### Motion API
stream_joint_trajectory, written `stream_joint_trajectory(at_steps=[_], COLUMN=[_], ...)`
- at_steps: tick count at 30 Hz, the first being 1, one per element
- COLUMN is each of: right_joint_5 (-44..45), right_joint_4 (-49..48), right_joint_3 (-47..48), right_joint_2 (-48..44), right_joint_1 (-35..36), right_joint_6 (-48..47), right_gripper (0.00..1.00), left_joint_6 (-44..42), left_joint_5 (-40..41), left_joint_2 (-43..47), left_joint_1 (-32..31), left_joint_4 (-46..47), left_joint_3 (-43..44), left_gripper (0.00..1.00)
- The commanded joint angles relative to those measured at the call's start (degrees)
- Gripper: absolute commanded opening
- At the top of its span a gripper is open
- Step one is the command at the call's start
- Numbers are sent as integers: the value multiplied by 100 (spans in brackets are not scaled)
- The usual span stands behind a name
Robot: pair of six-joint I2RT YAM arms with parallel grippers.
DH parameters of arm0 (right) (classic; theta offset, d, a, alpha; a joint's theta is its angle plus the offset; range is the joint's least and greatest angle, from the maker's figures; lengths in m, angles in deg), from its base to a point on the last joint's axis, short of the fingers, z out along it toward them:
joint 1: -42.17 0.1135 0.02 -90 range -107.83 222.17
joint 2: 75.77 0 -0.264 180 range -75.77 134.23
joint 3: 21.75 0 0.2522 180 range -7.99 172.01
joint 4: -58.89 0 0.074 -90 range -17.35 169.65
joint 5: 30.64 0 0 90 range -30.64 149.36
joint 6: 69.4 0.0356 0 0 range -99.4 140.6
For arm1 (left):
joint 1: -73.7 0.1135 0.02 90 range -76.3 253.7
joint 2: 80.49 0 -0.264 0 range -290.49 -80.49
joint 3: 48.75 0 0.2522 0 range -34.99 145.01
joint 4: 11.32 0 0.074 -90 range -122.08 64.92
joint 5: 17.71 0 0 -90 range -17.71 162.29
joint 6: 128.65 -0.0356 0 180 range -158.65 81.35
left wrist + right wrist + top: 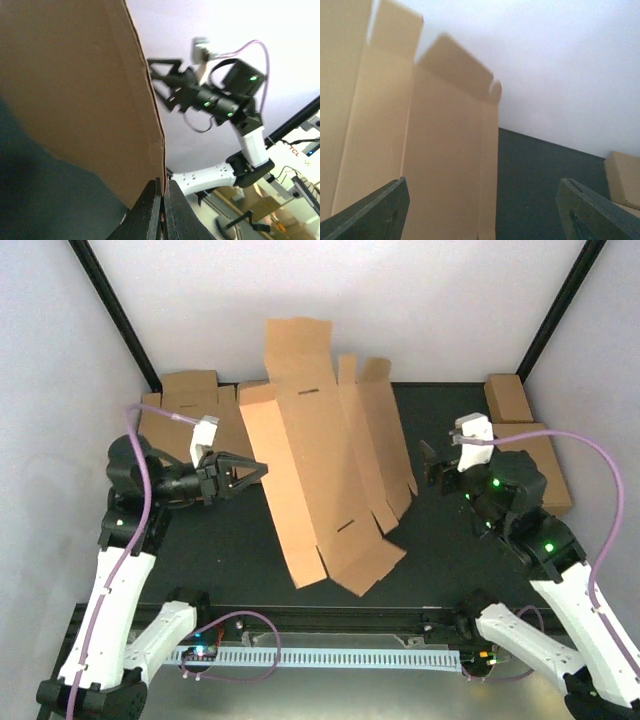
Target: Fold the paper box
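The paper box [320, 470] is a brown die-cut sheet with flaps, raised and tilted over the dark mat at the middle. My left gripper [247, 472] is at its left edge. In the left wrist view the jaws [162, 197] are shut on the thin edge of the sheet [75, 85]. My right gripper [436, 466] is just right of the sheet's right flaps and apart from them. In the right wrist view its fingers [370, 215] stand wide open and empty, with the sheet [435, 150] ahead and to the left.
Flat brown cardboard pieces lie at the back left [185, 400] and folded boxes at the back right [525, 435]. Black frame posts [115, 310] stand at both back corners. A white cable rail [330, 657] runs along the near edge. The right arm [215, 100] shows beyond the sheet.
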Motion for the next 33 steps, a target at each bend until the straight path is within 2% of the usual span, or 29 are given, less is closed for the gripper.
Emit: stream_joint_trajectory(at_steps=[1,3,4,7,8,12,17,24,28,31,33], right_joint_5=[506,301,173,-316,-560,-1581,-1821,-3214,-2491,-2855,-2743], right_joint_4=[383,620,746,1001,1011,834,759,44,-291,-963,-1200], right_joint_3=[310,391,419,398,337,-107,-618,-1125,-1192,-1661,-1903], right_joint_2=[-139,10,111,471,539,796,1243,1942,2384,2513,2550], right_joint_1=[-24,-24,-28,-24,-24,-23,-63,-1335,-2127,-2700,-2817], right_joint_6=[21,74,132,414,516,743,1086,1657,2407,2913,3091], right_gripper=[83,84,84,84,84,84,85,85,86,87,87], left_joint_6=[-1080,-2274,-2688,-3100,-3119,-3381,-3665,-3778,-3955,-4117,-4201], left_joint_5=[-368,788,1772,5122,5545,5956,6348,7243,7744,8151,8371], left_joint_2=[-362,-730,-930,-1514,-1710,-2518,-3746,-4615,-4844,-5032,-5171], left_joint_1=[71,123,126,127,129,38,-489,-1328,-1675,-1970,-2095], left_joint_4=[-2046,-3855,-4582,-5686,-5825,-5864,-6311,-6539,-6403,-6349,-6377], left_joint_3=[292,671,840,1214,1311,1694,2683,3382,3479,3746,4002], left_gripper=[2,2,2,2,2,2,2,5,5,6,7])
